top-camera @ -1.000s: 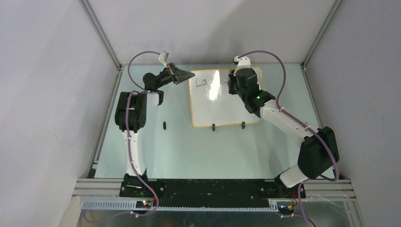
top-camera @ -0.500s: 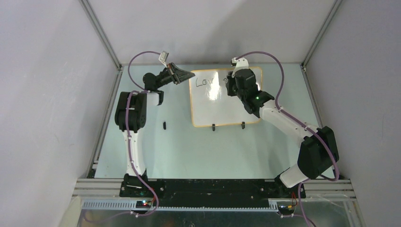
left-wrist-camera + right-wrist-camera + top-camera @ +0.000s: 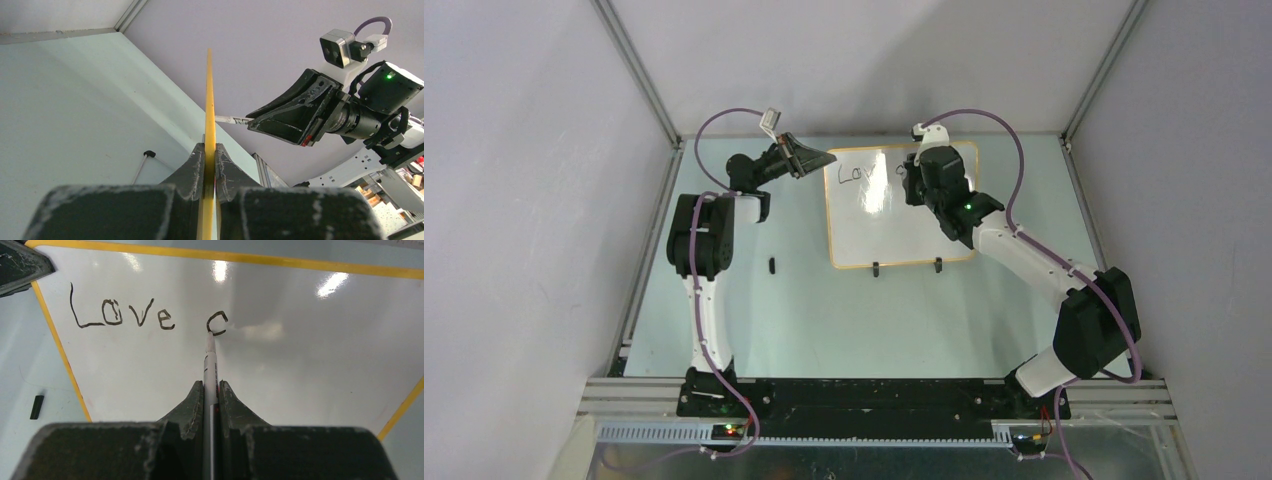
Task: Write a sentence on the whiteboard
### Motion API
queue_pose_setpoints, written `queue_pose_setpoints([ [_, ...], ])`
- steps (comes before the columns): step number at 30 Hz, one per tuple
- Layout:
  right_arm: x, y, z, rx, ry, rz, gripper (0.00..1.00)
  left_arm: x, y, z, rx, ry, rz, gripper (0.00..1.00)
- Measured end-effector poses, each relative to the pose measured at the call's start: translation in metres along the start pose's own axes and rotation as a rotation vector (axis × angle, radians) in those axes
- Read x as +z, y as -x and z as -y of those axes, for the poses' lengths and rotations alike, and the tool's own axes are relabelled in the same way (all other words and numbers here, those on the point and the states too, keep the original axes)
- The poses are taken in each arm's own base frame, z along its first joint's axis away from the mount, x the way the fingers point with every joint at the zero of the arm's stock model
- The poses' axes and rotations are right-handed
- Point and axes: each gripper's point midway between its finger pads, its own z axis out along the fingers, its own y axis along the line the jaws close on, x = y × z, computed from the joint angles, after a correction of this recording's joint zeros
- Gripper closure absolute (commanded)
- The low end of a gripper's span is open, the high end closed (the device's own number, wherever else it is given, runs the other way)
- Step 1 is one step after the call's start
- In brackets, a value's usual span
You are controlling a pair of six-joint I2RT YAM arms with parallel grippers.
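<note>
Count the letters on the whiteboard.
5: L, o, v, e in a row at the whiteboard's upper left, then an unfinished curve at the marker tip. None hidden.

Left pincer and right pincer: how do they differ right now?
The left pincer clamps the whiteboard's edge; the right pincer clamps a marker. The left pincer sits at the board's far-left corner; the right pincer is over its face, marker tip at a part-drawn letter after "Love". Both are shut.
</note>
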Motion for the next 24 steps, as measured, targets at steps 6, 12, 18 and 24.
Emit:
queue_pose_setpoints([
  [6, -0.0006, -0.0010, 0.0031, -0.003, -0.017, -0.006, 1.00, 0.0000, 0.0000, -0.0001, 0.000, 0.000, 0.000, 1.00],
  [12, -0.0005, -0.0003, 0.0061, -0.003, -0.034, -0.002, 1.00, 0.0000, 0.0000, -0.0006, -0.004, 0.002, 0.001, 1.00],
  [18, -0.0002, 0.0007, 0.0069, -0.002, -0.036, 0.002, 1.00, 0.0000, 0.0000, -0.0006, -0.004, 0.003, 0.000, 1.00],
  [24, -0.0007, 0.0064, 0.0080, -0.004, -0.040, 0.013, 1.00, 0.0000, -0.0001, -0.0006, -0.004, 0.002, 0.000, 1.00],
])
